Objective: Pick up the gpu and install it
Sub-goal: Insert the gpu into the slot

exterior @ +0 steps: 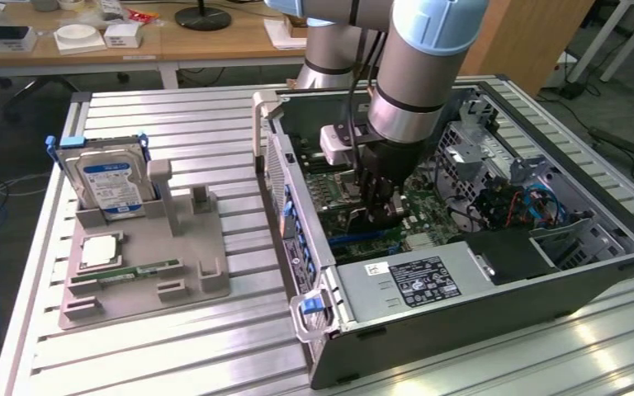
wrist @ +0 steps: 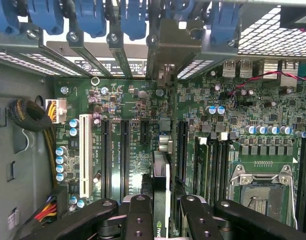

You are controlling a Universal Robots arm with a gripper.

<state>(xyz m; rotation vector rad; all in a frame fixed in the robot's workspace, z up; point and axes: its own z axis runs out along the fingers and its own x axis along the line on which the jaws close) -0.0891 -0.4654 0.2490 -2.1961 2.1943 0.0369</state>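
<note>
The gpu is gripped edge-on by the closed hand, held inside the open computer case, just over the motherboard's black slots.

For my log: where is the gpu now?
In the wrist view, the gpu is held edge-on in the gripper, over the black expansion slots, inside the computer case.

We see a ribbed silver aluminium table with a dull sheen, a matt grey plastic parts tray, a dark grey painted-metal computer case, a matt black gripper and the glossy black-edged gpu card.
</note>
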